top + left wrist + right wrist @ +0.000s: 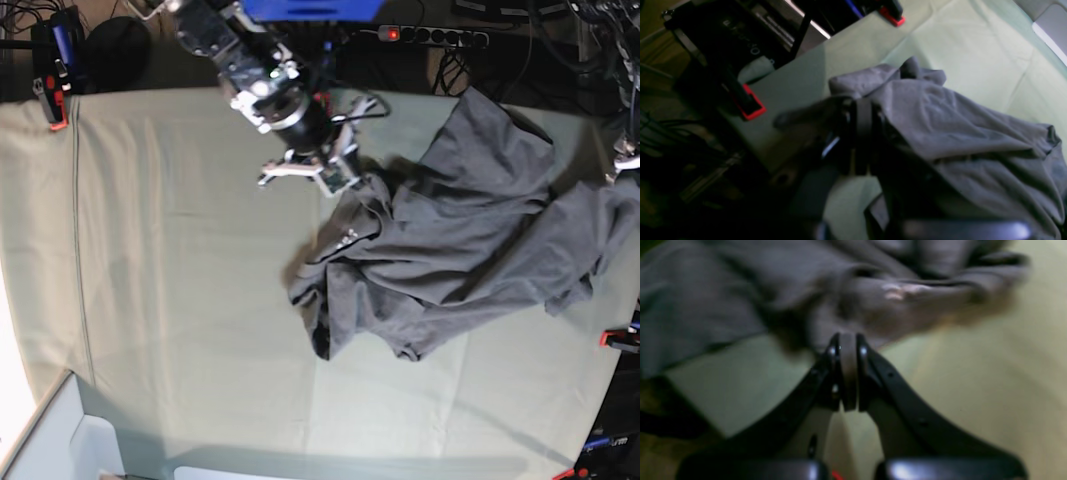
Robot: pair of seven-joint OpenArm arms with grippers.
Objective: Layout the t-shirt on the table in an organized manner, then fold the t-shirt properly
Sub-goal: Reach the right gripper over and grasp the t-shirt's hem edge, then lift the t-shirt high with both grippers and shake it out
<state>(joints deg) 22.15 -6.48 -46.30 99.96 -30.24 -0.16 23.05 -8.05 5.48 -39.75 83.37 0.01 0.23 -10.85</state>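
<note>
The dark grey t-shirt (pixel 470 230) lies crumpled on the right half of the pale green table (pixel 180 280). One side of it is drawn toward the right edge. My right gripper (pixel 350 190) comes in from the top and hovers over the shirt's upper left edge. In the right wrist view the right gripper (pixel 848 343) is nearly shut and empty above the t-shirt (pixel 740 290). In the left wrist view my left gripper (pixel 862 110) is shut on bunched cloth of the t-shirt (pixel 957 133), near the table's edge. In the base view only a sliver of the left gripper (pixel 625 155) shows.
Red clips (pixel 55 110) (pixel 615 340) (pixel 753 106) (pixel 892 16) sit at the table's edges. A pale box (pixel 60 440) stands at the bottom left corner. A power strip (pixel 430 35) and cables lie behind the far edge.
</note>
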